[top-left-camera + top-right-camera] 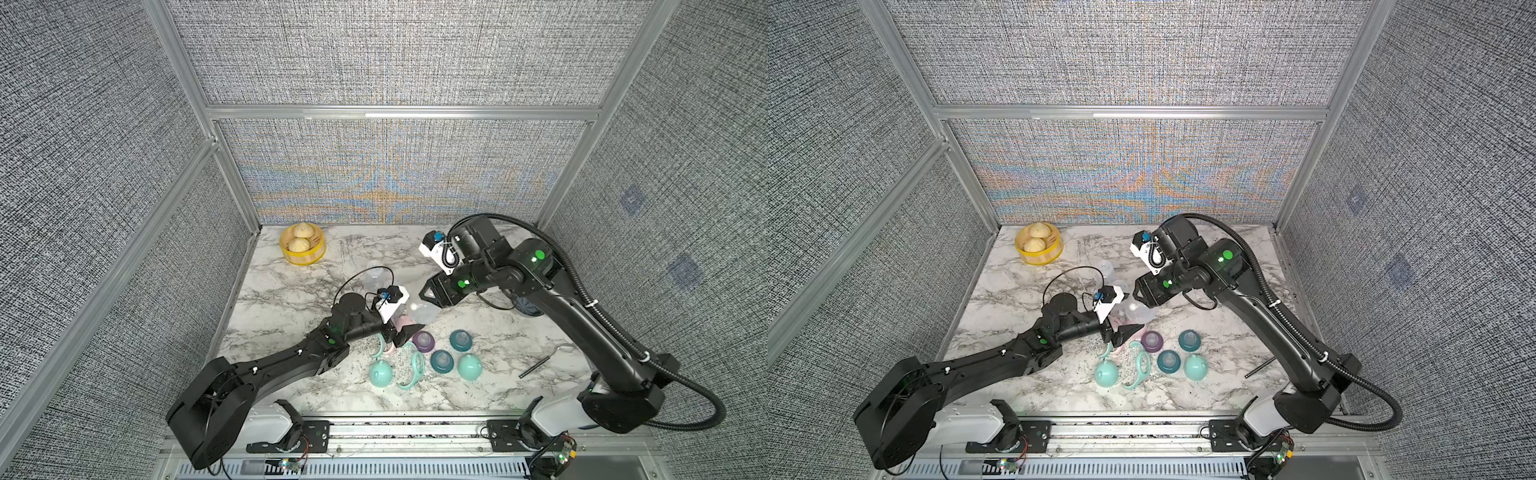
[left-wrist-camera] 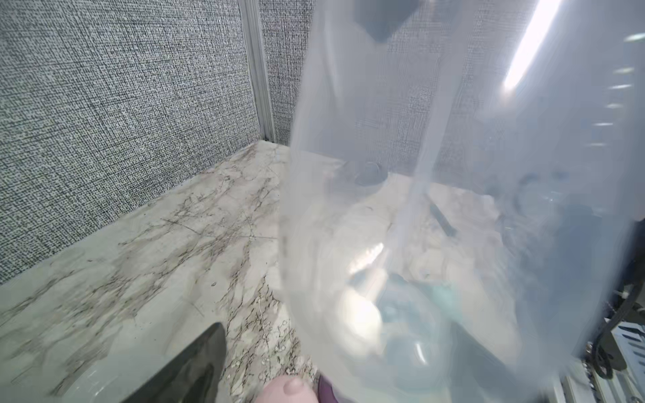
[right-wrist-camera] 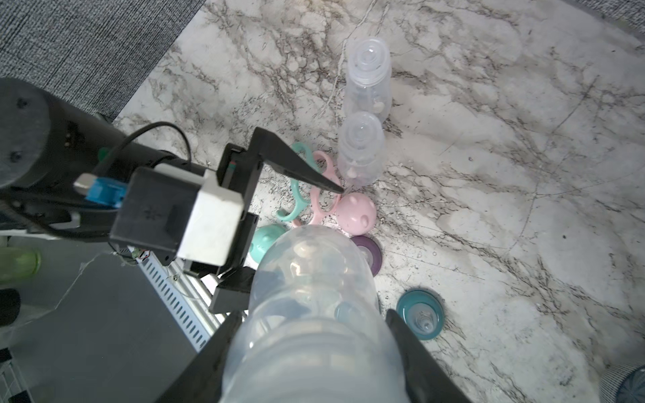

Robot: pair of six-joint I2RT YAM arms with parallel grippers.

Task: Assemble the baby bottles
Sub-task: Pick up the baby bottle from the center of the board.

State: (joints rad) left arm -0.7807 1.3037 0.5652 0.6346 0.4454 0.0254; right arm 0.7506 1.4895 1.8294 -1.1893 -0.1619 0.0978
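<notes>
1. My right pincer (image 3: 312, 315) pinches one clear bottle (image 3: 307, 275) by its ribbed end and holds it tilted, free end down, above the middle of the worktop (image 3: 506, 139).
2. My left pincer (image 1: 409, 334) stands spread about the bottle's free end. I cannot tell whether it touches.
3. I judge the bottle light, stiff, thin-walled and slick. The ribs give purchase where the smooth belly would slide, so a moderate squeeze there should do.
4. There are three bottles: the held one and two standing bottles (image 3: 368, 80) (image 3: 359, 153), upright at 10 o'clock from it.
5. There are three handle rings: two mint rings (image 1: 411, 368) (image 1: 379, 347) and one pink ring (image 3: 326, 188), at 6 to 7 o'clock.
6. There are three collars: two teal collars (image 1: 460, 340) (image 1: 441, 360) and one purple collar (image 1: 424, 341), at 5 to 6 o'clock.
7. There are three dome caps: two mint caps (image 1: 381, 373) (image 1: 469, 366) and one pink cap (image 3: 357, 213).
</notes>
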